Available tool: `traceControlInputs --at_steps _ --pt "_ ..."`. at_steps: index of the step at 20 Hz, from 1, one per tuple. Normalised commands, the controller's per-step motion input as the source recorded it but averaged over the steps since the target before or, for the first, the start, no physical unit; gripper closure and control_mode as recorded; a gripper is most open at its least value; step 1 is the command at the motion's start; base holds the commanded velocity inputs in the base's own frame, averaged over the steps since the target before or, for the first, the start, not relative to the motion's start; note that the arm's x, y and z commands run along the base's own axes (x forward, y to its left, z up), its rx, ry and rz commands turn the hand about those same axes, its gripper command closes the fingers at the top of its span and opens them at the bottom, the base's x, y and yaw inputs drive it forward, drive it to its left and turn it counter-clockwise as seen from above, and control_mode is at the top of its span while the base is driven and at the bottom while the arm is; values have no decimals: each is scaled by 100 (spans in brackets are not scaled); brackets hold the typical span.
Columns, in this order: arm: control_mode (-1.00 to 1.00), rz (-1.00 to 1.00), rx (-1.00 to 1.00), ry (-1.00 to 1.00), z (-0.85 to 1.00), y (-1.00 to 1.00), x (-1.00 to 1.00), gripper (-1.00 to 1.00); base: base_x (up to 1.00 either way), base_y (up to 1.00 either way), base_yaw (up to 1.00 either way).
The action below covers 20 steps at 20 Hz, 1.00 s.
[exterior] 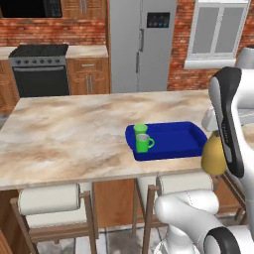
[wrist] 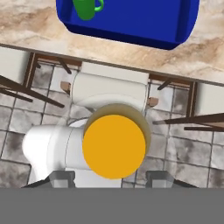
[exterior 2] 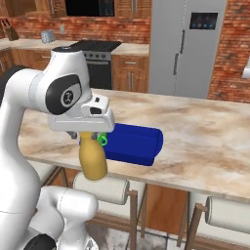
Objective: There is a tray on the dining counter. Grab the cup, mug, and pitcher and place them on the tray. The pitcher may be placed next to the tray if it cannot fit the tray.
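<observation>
The deep-blue tray (exterior: 174, 137) (exterior 2: 134, 141) (wrist: 135, 19) lies near the front edge of the dining counter (exterior: 74, 129) (exterior 2: 205, 132) (wrist: 30, 22). At its left end stand the green cup (exterior: 140, 129) and, in front of it, the green mug (exterior: 144, 143) (wrist: 86, 8) with its handle to the right. The mustard-yellow pitcher (exterior: 214, 157) (exterior 2: 93, 161) (wrist: 114, 146) hangs upright in the air, just off the counter's front edge, by the tray's right end. My gripper (exterior 2: 93, 135) (wrist: 111, 177) is shut on its neck from above.
Cushioned stools (exterior: 49, 198) (exterior 2: 103, 188) (wrist: 109, 89) are tucked under the counter's front edge, right below the pitcher. Beyond the counter are a steel fridge (exterior: 141, 44) and a stove (exterior: 39, 69). Bare counter stretches left of the tray.
</observation>
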Motion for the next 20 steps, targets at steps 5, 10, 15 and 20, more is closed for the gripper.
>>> traceControlInputs --at_steps 5,10,15,20 --pt "100 0 0 0 0 0 0 100 46 -3 0" --pt "100 0 0 0 0 0 0 100 58 -3 0" --pt "-100 0 1 0 1 0 69 100 0 0 0" --pt "-100 0 4 0 9 0 85 100 0 0 0"
